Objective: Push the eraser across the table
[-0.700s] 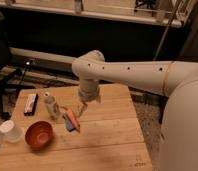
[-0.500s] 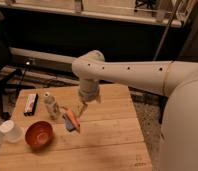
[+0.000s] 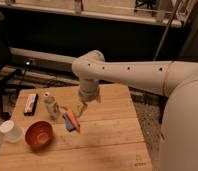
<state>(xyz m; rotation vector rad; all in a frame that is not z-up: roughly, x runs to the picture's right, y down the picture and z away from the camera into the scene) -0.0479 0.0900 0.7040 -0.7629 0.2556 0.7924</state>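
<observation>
1. Robot arm: one; smooth white tubular shell, reaching in from the right and bending down over the middle of the surface.
2. Surface: one; square top of wide light wooden planks, with a small dark mark near the near-right corner.
3. End effector: one; hanging from the arm's wrist well above the planks, fingers spread wide with nothing between them, just beside the orange-and-blue items on their right.
4. Bowl: one; round, red-orange, glossy, open side up, near the near-left edge; only its own inner wall on show.
5. Cup: one; pale, translucent, cylindrical, upright at the left edge just beside the bowl; contents not discernible.
6. Bottle: one; small, clear, white-capped, upright between the eraser and the orange-and-blue items; contents not discernible.
7. Orange-and-blue items: elongated, lying flat and touching one another, right of the bottle; exact count unclear.
8. Eraser: one; small flat rectangular block, dark sides, white face with reddish marks, lying flat near the far-left corner, left of the bottle and well apart from the end effector.
</observation>
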